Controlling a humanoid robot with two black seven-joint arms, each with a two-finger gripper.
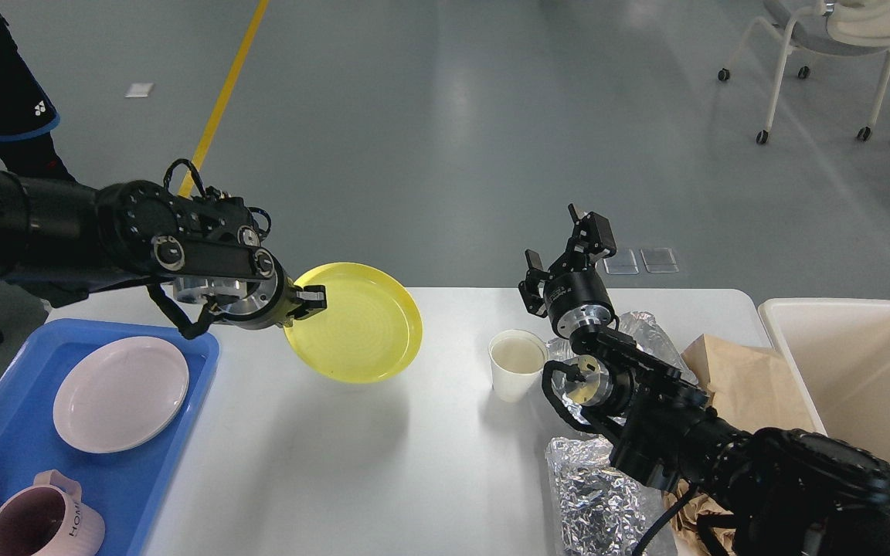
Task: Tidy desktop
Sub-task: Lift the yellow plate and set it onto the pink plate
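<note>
Smooth, faintly glossy white desk (383, 463), translucent glossy yellow plastic plate (356, 333), crinkled shiny foil (596, 494), creased matt brown paper (746, 386), blue plastic tray (5, 455), white paper cup (516, 364).

Near the left edge of the bench (383, 479), a tray (182, 432) carrying a plate (120, 394) toward its far side and a mug (43, 525) at its near end. Above the bench, right of the tray, a dish (360, 336) lifted clear and tilted. Further right, a cup (517, 363) standing on the bench. Right of the cup, crumpled foil (599, 494) and a paper bag (754, 378). Beyond the right edge, a bin (870, 371).
</note>
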